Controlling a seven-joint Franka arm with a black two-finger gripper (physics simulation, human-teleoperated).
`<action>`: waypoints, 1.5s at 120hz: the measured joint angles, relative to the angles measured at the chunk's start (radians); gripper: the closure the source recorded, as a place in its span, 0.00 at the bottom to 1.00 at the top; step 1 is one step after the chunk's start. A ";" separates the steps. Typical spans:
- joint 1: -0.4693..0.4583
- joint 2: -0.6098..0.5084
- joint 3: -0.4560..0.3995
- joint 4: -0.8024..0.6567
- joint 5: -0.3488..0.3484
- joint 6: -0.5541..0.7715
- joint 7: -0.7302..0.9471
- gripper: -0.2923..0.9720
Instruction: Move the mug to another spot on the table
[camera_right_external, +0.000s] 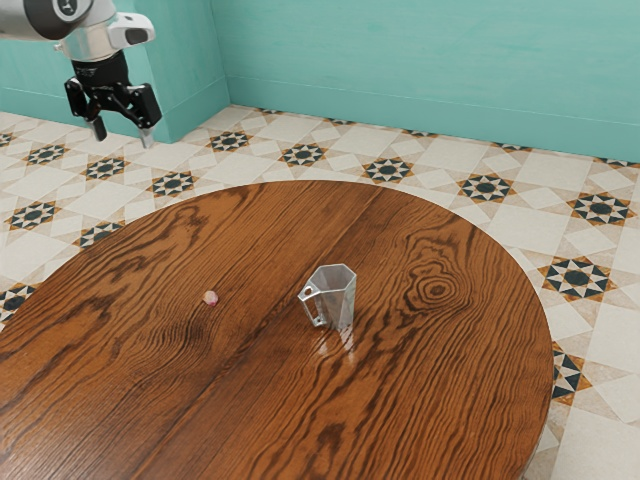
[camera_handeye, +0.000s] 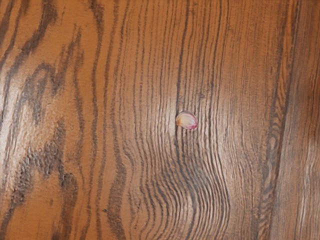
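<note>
Up in the exterior view's upper left corner: the gripper (camera_right_external: 123, 133), black, hung from a white-and-grey wrist (camera_right_external: 100, 40) and pointing downward with a slight tilt. Carried high, seen against the teal wall (camera_right_external: 420, 50) and the patterned tile floor (camera_right_external: 480, 180), well apart from the mug. Fingers (camera_right_external: 100, 126) spread wide and released, with nothing between them. In the wrist view, wood grain of the table (camera_handeye: 75, 125) under the hand.

Near the middle of the round wooden table (camera_right_external: 180, 400), upright: the mug (camera_right_external: 330, 297). Pale silver-grey, built of flat facets rather than a round wall (six-sided at the rim, by the look of it), narrowing a little toward the base. Handle (camera_right_external: 311, 297) on the side toward the exterior view's left. A faint reflection on the polished wood just in front of it.

Toward the exterior view's left of the mug and apart from it, a small pinkish thing (camera_right_external: 209, 297) lying on the wood. Pink and cream in the wrist view (camera_handeye: 186, 120), rounded, somewhat shell-like, yet too small to name with any certainty.

Arm (camera_right_external: 50, 15) cut off by the picture's top and left edges, so no telling how the rest of it bends. Table cut off along the exterior view's lower and left edges. Mug's mouth seen at an angle — inside hard to make out, far wall hidden.
</note>
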 joint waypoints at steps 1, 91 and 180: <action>0.000 0.000 0.000 0.000 0.000 0.000 0.001 0.23; -0.255 -0.011 -0.009 -0.389 -0.035 0.313 -0.045 0.23; -0.330 0.101 -0.004 -0.663 0.092 0.890 -0.062 0.24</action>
